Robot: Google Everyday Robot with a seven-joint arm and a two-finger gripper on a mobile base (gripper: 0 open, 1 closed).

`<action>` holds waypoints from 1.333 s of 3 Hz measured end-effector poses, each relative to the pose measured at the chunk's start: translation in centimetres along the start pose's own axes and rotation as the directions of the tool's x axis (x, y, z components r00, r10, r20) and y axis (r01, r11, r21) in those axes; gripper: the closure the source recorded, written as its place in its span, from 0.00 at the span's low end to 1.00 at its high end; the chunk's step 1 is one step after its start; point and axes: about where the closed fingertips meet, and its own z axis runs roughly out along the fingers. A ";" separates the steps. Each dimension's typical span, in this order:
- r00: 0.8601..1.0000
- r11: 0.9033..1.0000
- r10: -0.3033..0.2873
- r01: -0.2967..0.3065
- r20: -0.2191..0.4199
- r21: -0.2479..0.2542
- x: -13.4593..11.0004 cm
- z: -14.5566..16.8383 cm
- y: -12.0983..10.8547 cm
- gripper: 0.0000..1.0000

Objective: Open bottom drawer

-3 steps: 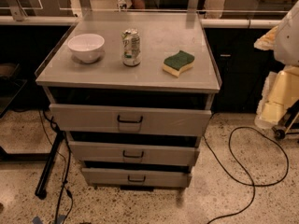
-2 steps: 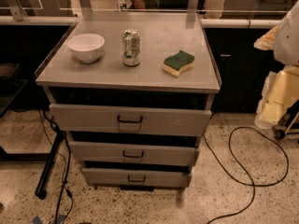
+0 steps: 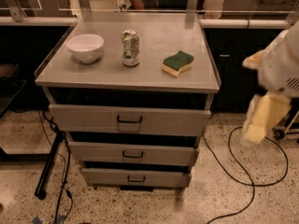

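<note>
The bottom drawer [image 3: 159, 178] is the lowest and narrowest of three grey metal fronts in the cabinet, just above the floor. A small dark wire pull [image 3: 136, 178] sits at its centre. A dark gap shows above its front. My gripper [image 3: 259, 121], pale yellow under a white arm [image 3: 280, 64], hangs at the right edge of the view. It is well to the right of the cabinet and higher than the bottom drawer, touching nothing.
The cabinet top [image 3: 112, 69] carries a white bowl [image 3: 85, 47], a drink can [image 3: 131, 47] and a green-and-yellow sponge [image 3: 177, 63]. The mid-sized drawer [image 3: 163, 154] and the big top drawer [image 3: 168, 120] lie above. A black cable [image 3: 236, 169] loops on the floor at right, and a black stand leg [image 3: 49, 164] is at left.
My arm and gripper have swung left and down a little, closer to the cabinet's right side. The drawers and the things on top have not moved.
</note>
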 end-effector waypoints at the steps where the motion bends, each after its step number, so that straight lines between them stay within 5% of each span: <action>1: 0.999 0.997 -0.037 0.035 -0.019 -0.075 -0.2 8.5 3.6 0.00; 3: 0.999 0.995 -0.039 0.036 -0.023 -0.090 0.3 10.9 5.5 0.00; 4: 0.998 0.987 -0.053 0.048 -0.031 -0.153 2.3 19.1 9.3 0.00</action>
